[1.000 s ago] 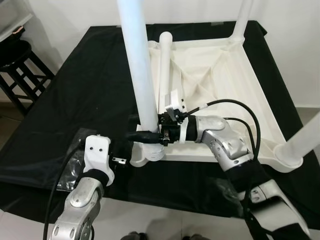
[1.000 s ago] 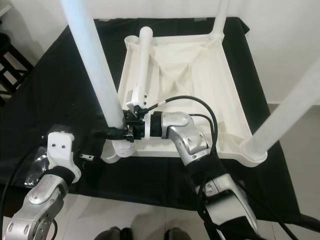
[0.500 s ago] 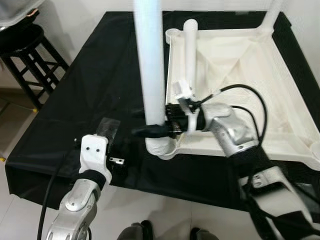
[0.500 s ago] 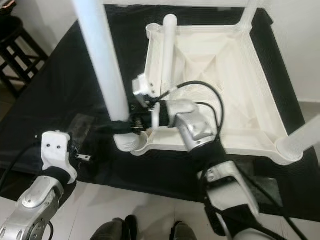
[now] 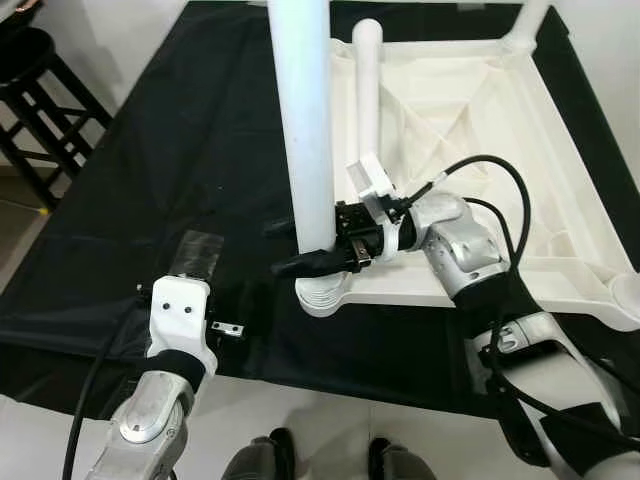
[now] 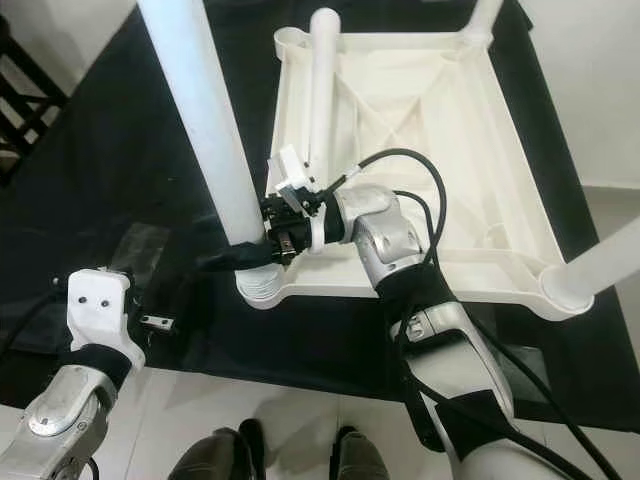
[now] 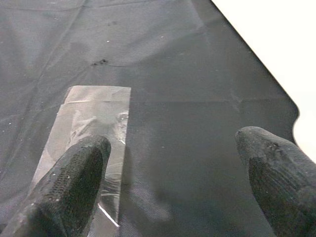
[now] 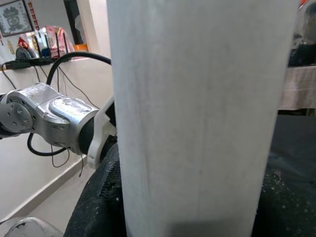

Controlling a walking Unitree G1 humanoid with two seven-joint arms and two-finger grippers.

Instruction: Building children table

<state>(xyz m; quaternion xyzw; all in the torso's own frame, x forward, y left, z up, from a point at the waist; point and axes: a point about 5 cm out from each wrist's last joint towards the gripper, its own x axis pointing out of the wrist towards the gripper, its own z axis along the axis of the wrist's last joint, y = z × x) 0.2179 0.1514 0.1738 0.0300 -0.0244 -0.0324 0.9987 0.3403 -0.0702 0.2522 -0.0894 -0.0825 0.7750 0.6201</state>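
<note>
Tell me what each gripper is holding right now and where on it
The right gripper clamps the upright white table leg near its lower end, just above the corner socket. The left gripper is open over the black cloth, holding nothing.

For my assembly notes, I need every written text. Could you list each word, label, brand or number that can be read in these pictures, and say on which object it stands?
No text can be read.
The framed picture on the wall in the right wrist view: too small and blurred to read.
The white table leg, the upturned tabletop and the clear plastic bag carry no lettering.
</note>
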